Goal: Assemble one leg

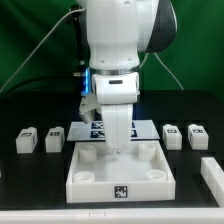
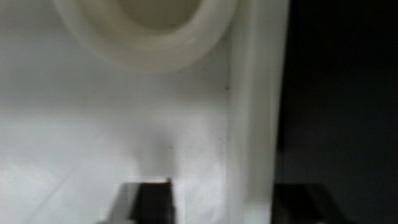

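Four small white legs lie on the black table: two on the exterior view's left [image 1: 27, 140] [image 1: 55, 137] and two on its right [image 1: 172, 135] [image 1: 197, 135]. The large white tray-like piece [image 1: 120, 180] lies in the front middle. My gripper [image 1: 118, 143] reaches straight down at the tray's far wall. In the wrist view the gripper [image 2: 222, 205] straddles that wall [image 2: 258, 100], one dark fingertip [image 2: 153, 200] inside the tray and the other outside. The jaws stand apart, with a gap on the inner side. A round corner socket [image 2: 151, 20] shows ahead. No leg is held.
The marker board [image 1: 95, 128] lies behind the tray, partly hidden by my arm. Another white part [image 1: 212, 176] sits at the exterior view's right edge. A green wall stands behind the table.
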Available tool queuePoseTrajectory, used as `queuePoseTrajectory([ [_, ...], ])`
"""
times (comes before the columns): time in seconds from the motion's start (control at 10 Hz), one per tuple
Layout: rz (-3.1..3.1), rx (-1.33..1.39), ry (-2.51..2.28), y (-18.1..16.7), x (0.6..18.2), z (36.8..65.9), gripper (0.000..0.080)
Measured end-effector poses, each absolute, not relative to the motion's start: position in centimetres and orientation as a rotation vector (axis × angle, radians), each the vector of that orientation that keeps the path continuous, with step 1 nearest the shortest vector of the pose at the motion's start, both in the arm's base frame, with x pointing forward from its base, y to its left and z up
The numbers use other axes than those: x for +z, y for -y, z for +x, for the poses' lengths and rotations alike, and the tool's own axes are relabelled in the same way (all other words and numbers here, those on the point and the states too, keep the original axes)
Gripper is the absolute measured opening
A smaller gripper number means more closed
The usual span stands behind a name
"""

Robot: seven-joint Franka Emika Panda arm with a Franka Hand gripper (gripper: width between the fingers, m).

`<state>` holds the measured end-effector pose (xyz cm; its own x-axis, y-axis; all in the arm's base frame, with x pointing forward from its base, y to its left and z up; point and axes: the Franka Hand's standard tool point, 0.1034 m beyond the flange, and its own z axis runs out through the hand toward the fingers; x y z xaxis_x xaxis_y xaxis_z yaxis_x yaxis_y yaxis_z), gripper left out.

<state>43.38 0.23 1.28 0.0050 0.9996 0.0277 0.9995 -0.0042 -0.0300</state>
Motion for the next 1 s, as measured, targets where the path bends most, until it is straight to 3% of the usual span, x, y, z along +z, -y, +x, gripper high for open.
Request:
queuePoseTrajectory([
  [0.1,-2.198,0.002,2.187,-0.23,1.29,43.39,0.0085],
  [1.0,-2.198,-0.010,2.195,-0.41,1.38,44.07,0.0058],
])
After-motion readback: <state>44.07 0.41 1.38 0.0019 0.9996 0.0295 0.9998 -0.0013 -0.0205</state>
